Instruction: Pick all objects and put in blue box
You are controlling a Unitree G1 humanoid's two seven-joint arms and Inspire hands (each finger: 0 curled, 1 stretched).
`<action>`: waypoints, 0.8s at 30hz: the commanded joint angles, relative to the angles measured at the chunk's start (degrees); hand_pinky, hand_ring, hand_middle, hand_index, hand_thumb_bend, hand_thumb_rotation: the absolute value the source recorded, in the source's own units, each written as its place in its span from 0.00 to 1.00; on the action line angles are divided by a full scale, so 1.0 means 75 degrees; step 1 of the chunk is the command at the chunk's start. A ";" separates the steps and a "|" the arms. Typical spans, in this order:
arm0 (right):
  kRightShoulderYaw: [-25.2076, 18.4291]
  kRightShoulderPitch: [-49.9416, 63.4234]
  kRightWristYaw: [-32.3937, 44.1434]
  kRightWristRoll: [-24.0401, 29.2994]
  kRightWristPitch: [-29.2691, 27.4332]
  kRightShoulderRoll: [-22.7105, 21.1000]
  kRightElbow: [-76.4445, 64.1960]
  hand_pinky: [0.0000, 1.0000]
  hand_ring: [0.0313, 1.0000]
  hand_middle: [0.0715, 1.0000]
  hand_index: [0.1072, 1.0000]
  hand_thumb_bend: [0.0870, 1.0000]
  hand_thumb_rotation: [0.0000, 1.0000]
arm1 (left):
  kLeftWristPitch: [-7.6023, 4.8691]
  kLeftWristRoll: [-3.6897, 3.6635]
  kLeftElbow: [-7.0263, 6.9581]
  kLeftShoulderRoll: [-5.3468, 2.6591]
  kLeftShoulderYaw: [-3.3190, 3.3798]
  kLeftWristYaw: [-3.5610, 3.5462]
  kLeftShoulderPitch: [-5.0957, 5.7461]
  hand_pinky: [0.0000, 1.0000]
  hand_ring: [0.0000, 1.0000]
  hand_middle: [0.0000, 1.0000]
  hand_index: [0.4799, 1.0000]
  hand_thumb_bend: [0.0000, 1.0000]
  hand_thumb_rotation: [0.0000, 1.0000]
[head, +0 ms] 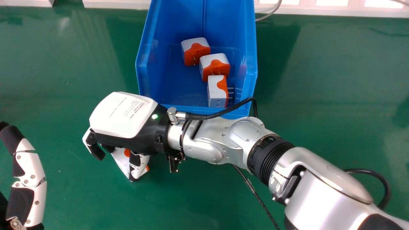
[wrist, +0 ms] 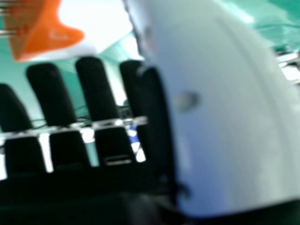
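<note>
While three white-and-orange block-shaped plug adapters (head: 216, 65) lie inside the blue plastic box (head: 144, 72), a similar white-and-orange plug adapter (head: 120, 159) sits outside it, on the green desk (head: 319, 83), beneath the right robot hand (head: 119, 115). That hand is open, its fingers and thumb relaxed and spread to either side of the adapter rather than closed on it; whether they touch it, I cannot tell. The step in hand looks to be the grasp of this piece, likely the last one, since the other three are in the box. The next move calls for bringing thumb and fingers together on the white body, then lifting clear of the desk and carrying it over the box's near rim. The metal prongs could catch a finger or leave a poor hold if the adapter turns as it is squeezed. Farther out, the silver right forearm (head: 236, 132) crosses just in front of the box, and a black cable (head: 223, 111) arches from the wrist beside that near rim, so the lift should be high enough for wrist and cable to pass. The left robot hand (head: 33, 169) is idle at the head view's left edge, its fingers loosely extended, well apart from the box.
</note>
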 commanded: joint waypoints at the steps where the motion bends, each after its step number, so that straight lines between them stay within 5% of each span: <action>1: -0.0191 -0.0037 -0.0045 0.0247 -0.0080 0.0138 -0.0119 0.34 0.38 0.49 0.46 0.47 0.00 | -0.0150 0.0045 -0.0048 -0.0664 -0.0100 0.0016 -0.0153 0.65 0.72 0.72 0.48 0.24 0.00; 6: -0.0281 -0.0046 -0.0086 0.0264 -0.0134 0.0112 -0.0149 0.33 0.38 0.47 0.46 0.47 0.00 | -0.0130 -0.0001 -0.0081 -0.0663 -0.0126 -0.0017 -0.0132 0.65 0.72 0.72 0.48 0.23 0.00; 18: -0.0381 -0.0275 -0.0090 0.0194 -0.0149 -0.0028 -0.0402 0.30 0.41 0.51 0.49 0.44 0.00 | -0.0093 0.0177 -0.0101 -0.0674 -0.0077 0.0029 -0.0081 0.66 0.71 0.72 0.46 0.23 0.00; 24: -0.0703 -0.0294 0.1084 0.0597 0.0258 -0.0037 -0.0686 0.29 0.41 0.49 0.52 0.44 0.00 | -0.0062 0.0215 -0.0099 -0.0673 -0.0087 0.0034 -0.0083 0.66 0.71 0.71 0.46 0.23 0.00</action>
